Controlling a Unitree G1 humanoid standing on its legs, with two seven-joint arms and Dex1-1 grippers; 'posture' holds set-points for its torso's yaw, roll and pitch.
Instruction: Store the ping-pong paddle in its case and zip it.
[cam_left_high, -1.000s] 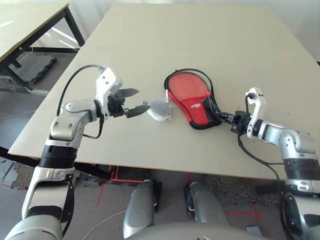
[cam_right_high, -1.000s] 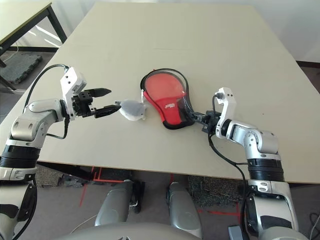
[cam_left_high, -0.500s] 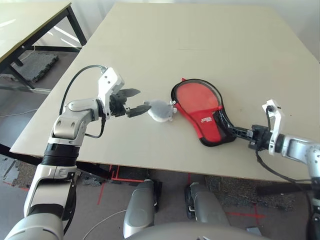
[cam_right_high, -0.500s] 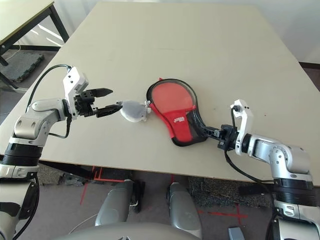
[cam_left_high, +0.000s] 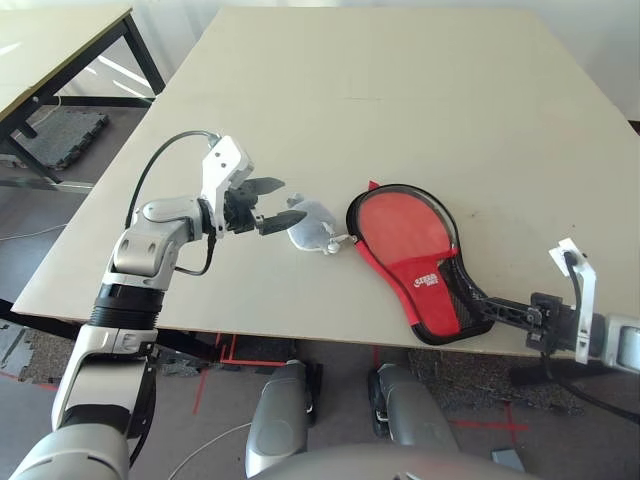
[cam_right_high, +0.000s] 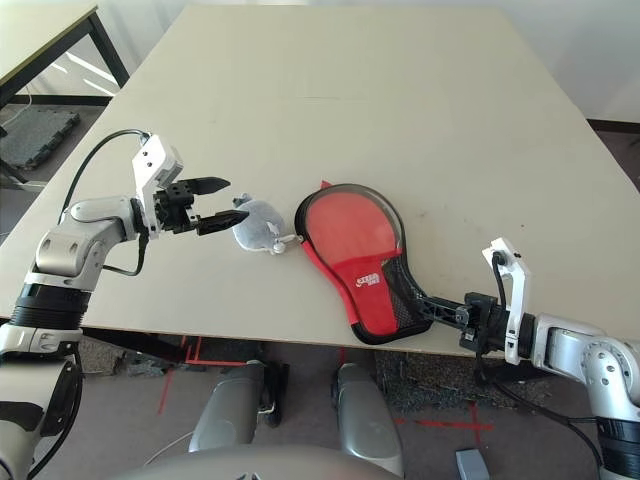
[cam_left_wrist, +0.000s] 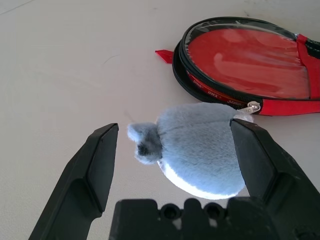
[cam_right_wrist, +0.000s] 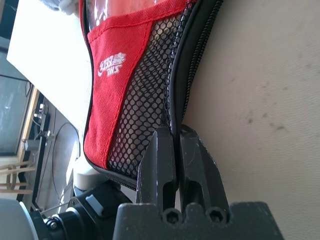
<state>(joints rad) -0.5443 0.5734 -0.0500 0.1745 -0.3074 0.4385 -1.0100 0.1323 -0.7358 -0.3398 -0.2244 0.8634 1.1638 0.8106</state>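
The red case (cam_left_high: 425, 282) lies flat near the table's front edge, its mesh handle end pointing at my right arm. My right gripper (cam_left_high: 500, 311) is shut on the black zipper rim (cam_right_wrist: 186, 80) at that end. A glossy red round face (cam_left_wrist: 250, 57) shows inside the rim; I cannot tell the ping-pong paddle apart from the case, and its handle is hidden. A grey plush ball (cam_left_high: 312, 228) lies just left of the case, beside the zipper pull (cam_left_wrist: 254, 106). My left gripper (cam_left_high: 289, 200) stands open, a finger (cam_left_wrist: 97, 160) on each side of the ball's near end, not touching it.
The beige table (cam_left_high: 400, 80) stretches far behind the case. Its front edge (cam_right_high: 250, 338) runs right under the case's handle end. A second table (cam_left_high: 50, 40) stands off to the far left, with floor and mats between.
My right gripper has drawn the case toward the front right, swinging its handle end to the table's edge. The plush ball shifted slightly with it. The left gripper stayed open by the ball.
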